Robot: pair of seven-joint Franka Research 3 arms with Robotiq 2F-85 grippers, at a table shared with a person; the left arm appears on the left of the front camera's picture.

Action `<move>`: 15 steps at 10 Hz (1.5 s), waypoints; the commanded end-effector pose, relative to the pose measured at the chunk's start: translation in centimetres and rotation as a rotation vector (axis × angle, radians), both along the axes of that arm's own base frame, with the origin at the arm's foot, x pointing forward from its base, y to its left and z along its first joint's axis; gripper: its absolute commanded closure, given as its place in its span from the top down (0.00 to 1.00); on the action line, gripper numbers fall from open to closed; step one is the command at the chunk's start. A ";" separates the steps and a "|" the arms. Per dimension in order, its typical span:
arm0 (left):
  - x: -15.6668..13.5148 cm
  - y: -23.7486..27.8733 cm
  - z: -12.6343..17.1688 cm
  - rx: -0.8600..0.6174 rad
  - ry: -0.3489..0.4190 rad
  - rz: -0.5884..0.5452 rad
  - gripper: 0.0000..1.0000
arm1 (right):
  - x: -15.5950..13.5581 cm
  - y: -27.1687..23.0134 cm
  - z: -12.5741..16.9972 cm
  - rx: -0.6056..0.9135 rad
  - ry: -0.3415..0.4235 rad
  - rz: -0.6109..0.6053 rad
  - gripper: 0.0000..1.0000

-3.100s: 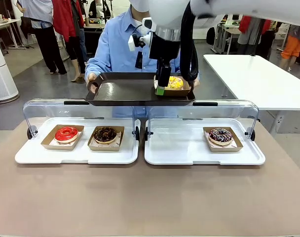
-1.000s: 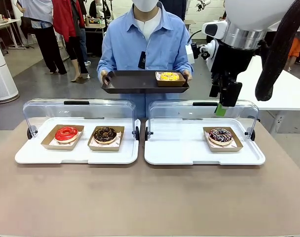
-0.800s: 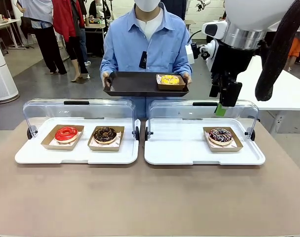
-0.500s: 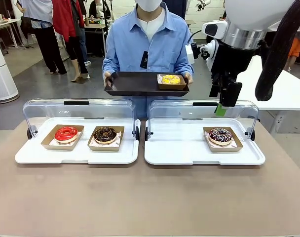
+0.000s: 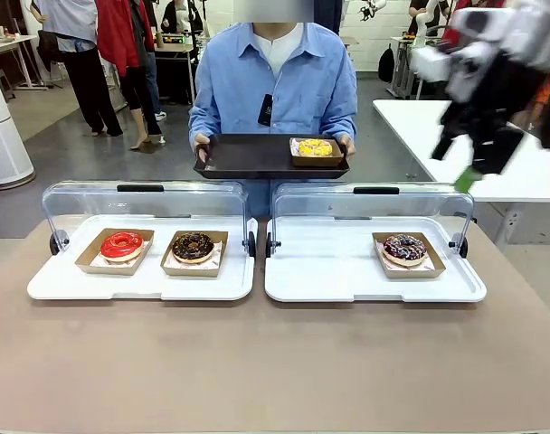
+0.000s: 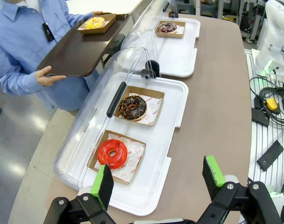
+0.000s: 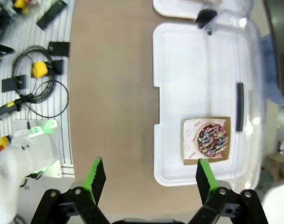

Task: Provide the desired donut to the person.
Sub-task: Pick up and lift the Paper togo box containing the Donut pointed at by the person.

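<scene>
Well, both tools are spread, empty: the left tool (image 6: pixel 158 176) hangs over the bench (image 6: pixel 216 93) by the red donut (image 6: pixel 112 154), the right tool (image 7: pixel 150 176) above the sprinkled donut (image 7: pixel 212 138). Farther off, the person (image 5: pixel 275 81) holds a dark tray (image 5: pixel 248 155) carrying the yellow donut (image 5: pixel 314 146).

Front view: right gripper (image 5: pixel 467 177) is blurred, finger outlines unresolvable (one green pad tip discernible). Print on the paper liner (image 6: pixel 152 103) under the chocolate donut (image 6: pixel 132 106) is too small to read. Tray (image 5: pixel 248 155) hides the person (image 5: pixel 273 81) at the waist.
</scene>
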State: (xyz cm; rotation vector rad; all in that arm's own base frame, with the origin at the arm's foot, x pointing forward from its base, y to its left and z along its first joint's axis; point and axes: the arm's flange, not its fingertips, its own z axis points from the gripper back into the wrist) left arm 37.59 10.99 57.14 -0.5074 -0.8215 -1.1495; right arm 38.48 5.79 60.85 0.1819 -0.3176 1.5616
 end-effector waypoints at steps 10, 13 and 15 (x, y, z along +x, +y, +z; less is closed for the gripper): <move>-0.1 -0.1 0.1 -0.015 -0.001 -0.001 1.00 | 0.3 -24.6 -8.9 0.781 0.059 -0.098 1.00; -0.1 -0.1 0.1 -0.015 -0.001 -0.001 1.00 | 0.4 -24.6 -9.0 0.739 0.096 -0.105 1.00; -0.1 -0.1 0.1 -0.015 -0.001 -0.001 1.00 | 0.5 -24.5 -8.9 0.725 0.109 -0.128 1.00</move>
